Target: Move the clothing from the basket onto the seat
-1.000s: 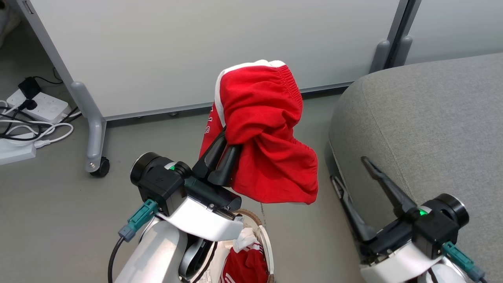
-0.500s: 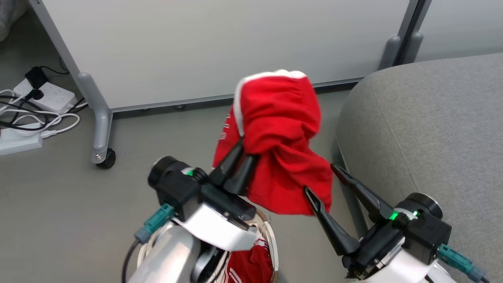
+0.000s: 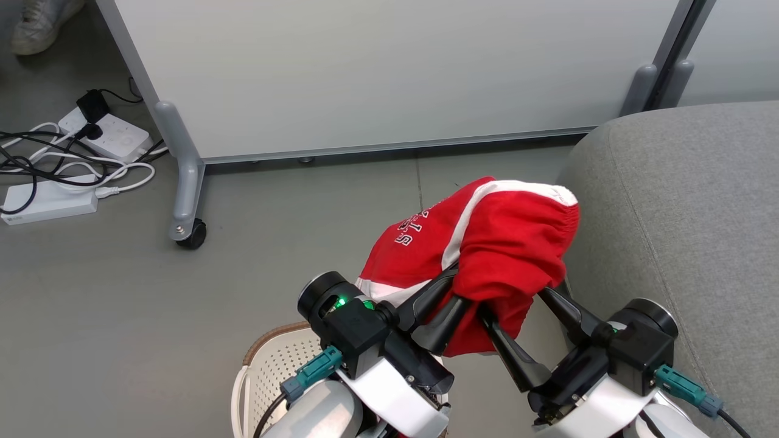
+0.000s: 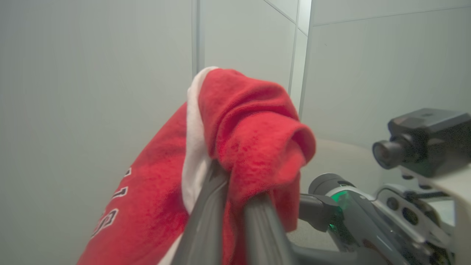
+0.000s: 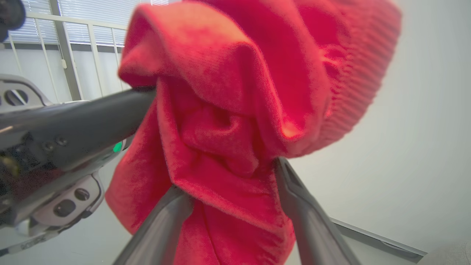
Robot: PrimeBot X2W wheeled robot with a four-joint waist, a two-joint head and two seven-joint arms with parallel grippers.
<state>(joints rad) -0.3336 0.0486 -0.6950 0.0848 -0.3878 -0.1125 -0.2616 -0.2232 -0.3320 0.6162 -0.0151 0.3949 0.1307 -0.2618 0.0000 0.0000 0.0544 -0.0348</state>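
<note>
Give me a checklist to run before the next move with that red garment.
1. Left gripper shut on the red fabric garment with white stripe and lettering: ok.
2. Right gripper open, its fingers either side of the hanging cloth: ok.
3. Garment lifted out of the cream perforated plastic basket: ok.
4. Garment over the grey fabric seat cushion: not ok; it hangs beside the rounded edge, above the floor.
5. Basket emptied: cannot tell; the left arm hides its inside.
</note>
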